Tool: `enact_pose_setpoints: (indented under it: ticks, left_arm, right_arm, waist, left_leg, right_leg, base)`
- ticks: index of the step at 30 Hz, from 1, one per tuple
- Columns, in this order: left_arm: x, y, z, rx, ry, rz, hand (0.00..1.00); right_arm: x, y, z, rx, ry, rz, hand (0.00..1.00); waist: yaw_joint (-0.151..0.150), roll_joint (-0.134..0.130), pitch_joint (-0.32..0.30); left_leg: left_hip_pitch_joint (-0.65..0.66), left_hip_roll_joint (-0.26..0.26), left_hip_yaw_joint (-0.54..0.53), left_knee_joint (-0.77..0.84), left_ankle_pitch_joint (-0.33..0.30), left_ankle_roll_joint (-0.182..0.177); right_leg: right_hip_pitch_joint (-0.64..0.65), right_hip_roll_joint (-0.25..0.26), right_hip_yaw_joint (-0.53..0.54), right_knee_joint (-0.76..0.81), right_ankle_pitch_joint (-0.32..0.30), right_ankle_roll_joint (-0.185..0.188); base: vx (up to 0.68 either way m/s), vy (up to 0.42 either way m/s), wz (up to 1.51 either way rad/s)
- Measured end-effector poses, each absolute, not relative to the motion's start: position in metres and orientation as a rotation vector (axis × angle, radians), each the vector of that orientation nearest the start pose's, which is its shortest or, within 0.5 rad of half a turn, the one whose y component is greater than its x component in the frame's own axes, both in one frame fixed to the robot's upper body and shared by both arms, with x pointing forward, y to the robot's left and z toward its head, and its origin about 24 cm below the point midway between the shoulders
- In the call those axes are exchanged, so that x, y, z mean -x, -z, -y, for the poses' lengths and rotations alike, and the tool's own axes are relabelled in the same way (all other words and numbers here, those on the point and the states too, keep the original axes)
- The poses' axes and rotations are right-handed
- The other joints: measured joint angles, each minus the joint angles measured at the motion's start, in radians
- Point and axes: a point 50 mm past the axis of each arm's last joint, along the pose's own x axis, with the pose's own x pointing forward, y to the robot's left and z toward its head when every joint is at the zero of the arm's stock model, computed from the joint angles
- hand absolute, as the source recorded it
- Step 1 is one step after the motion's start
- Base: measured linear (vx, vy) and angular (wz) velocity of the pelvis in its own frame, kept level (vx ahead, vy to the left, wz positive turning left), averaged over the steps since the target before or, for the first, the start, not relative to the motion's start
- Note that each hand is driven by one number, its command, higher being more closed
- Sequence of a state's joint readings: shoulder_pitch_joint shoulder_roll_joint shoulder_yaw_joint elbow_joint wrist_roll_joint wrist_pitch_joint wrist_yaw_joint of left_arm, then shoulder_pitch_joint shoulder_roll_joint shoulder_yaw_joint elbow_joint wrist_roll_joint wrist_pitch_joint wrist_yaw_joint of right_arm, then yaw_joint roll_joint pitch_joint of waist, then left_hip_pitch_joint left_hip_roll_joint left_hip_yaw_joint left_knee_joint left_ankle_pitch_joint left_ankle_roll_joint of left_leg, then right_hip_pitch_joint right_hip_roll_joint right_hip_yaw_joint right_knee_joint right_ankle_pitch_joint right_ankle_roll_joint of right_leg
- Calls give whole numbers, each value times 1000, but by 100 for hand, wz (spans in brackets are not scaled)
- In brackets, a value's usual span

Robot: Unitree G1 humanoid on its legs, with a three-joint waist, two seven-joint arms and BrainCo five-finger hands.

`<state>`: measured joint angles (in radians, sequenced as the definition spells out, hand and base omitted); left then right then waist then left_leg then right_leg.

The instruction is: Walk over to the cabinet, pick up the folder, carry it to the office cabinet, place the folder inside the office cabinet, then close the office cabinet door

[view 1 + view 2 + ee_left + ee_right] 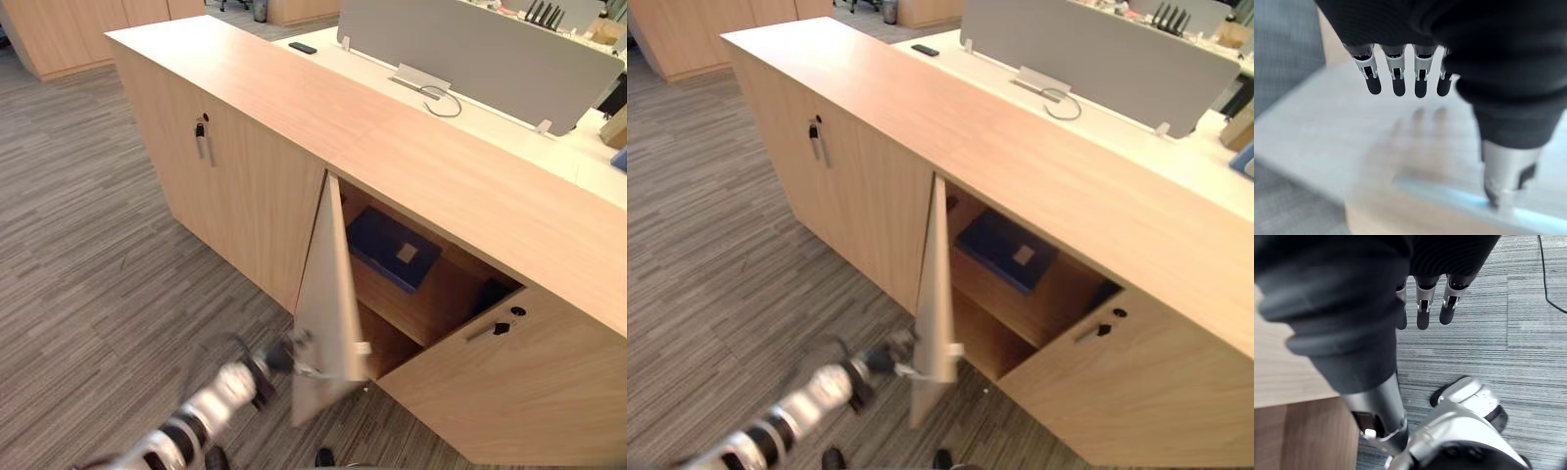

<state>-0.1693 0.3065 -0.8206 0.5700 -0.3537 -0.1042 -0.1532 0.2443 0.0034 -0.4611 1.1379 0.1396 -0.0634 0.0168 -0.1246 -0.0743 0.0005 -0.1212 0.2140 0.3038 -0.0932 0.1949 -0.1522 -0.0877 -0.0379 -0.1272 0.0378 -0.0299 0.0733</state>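
One office cabinet (pixel 294 98) runs across, with two closed doors, each with one keyed handle (pixel 201 137), the second (pixel 495 328) far right. Between them one door (pixel 328 294) stands ajar. The left hand (pixel 286 354) is at its lower face, fingers (pixel 1397 78) straight and released, gripping nothing. Inside, one blue folder (pixel 392 250) lies flat on the upper shelf. The right hand (pixel 1444 259) hangs over the carpet (pixel 1488 342), its fingers relaxed and empty.
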Motion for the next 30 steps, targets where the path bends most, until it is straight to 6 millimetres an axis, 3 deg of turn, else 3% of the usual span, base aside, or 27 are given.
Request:
enact_pose_setpoints:
  ticks: [2,4,10,15,18,20,21,23,25,28,30]
  left_arm:
    - [-169,83,-42,32,887,-612,0]
    - [-161,81,-28,144,910,-644,0]
    - [-160,82,-40,151,899,-653,0]
    - [-160,93,-68,183,710,-672,0]
    - [-170,107,-91,121,474,-693,0]
    - [-170,114,-107,94,328,-704,0]
    - [-163,121,-122,109,215,-735,0]
    - [-156,129,-139,118,74,-778,0]
    - [-144,140,-163,159,-127,-837,0]
    - [-130,145,-189,287,-419,-854,0]
    - [-119,148,-197,376,-535,-856,0]
  right_arm:
    - [-5,174,200,-357,603,-1232,0]
    - [-7,174,200,-356,608,-1225,0]
    - [-9,173,202,-343,600,-1225,0]
    - [-20,172,210,-306,574,-1200,0]
    - [-30,169,221,-253,544,-1175,0]
    - [-36,166,229,-222,533,-1162,0]
    - [-43,165,233,-197,515,-1153,0]
    - [-49,164,235,-173,489,-1145,0]
    - [-50,164,233,-169,497,-1140,0]
    - [-56,163,229,-163,496,-1118,0]
    - [-59,162,228,-149,488,-1114,0]
  waist:
    - [0,15,3]
    - [-1,18,3]
    - [-12,33,3]
    - [-20,74,27]
    - [-9,103,89]
    - [21,120,102]
    - [46,124,102]
    - [52,137,112]
    - [58,131,122]
    - [69,119,142]
    - [85,116,144]
  left_leg:
    - [-2,0,-14,0,6,2]
    - [-4,-2,-22,0,9,6]
    - [-15,-15,-61,1,22,18]
    - [-19,-23,-77,60,0,43]
    - [-53,-20,-101,265,-106,58]
    - [-72,-48,-180,373,-172,56]
    - [-62,-73,-234,411,-220,42]
    - [-41,-86,-296,396,-274,24]
    - [-30,-156,-365,392,-350,5]
    - [-14,-213,-422,411,-386,21]
    - [7,-224,-446,412,-403,40]
  right_leg:
    - [3,0,-9,-1,-2,3]
    - [7,-1,-15,-2,-2,4]
    - [28,-7,-48,-12,3,10]
    - [56,-19,-63,-6,3,7]
    - [62,-42,-59,92,-56,-1]
    - [16,-68,0,167,-94,-4]
    - [-13,-69,65,191,-96,0]
    - [-39,-65,112,216,-100,6]
    - [-60,-78,173,230,-103,13]
    - [-58,-91,219,235,-93,10]
    - [-34,-81,241,218,-90,12]
  base:
    - [-72,-13,11]
    - [-62,14,12]
    - [-31,30,21]
    - [-17,41,10]
    - [-132,51,-2]
    - [-70,111,-70]
    - [3,105,-113]
    - [-11,142,-84]
    - [-7,178,-42]
    - [71,165,-26]
    - [137,100,-39]
